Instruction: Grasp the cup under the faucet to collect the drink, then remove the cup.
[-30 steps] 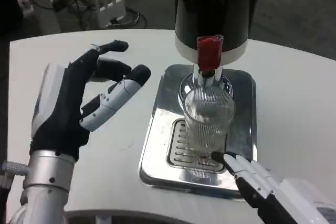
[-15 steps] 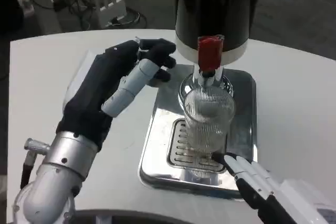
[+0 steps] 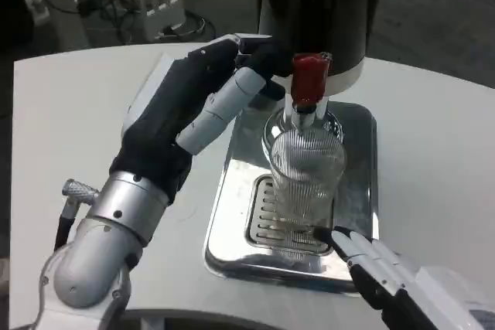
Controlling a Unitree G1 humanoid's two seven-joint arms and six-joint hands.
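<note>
Your left hand [image 3: 203,106] hangs unclenched, fingertips just beside the red tap lever [image 3: 309,79]; press it gently. Below sits the ribbed clear glass cup [image 3: 305,179], your right hand [image 3: 379,264] in front of it, not gripping it, contact unclear.

Left hand [image 3: 193,110] raised, fingers [image 3: 224,106] extended forward, right hand [image 3: 387,272] low, fingers together
</note>
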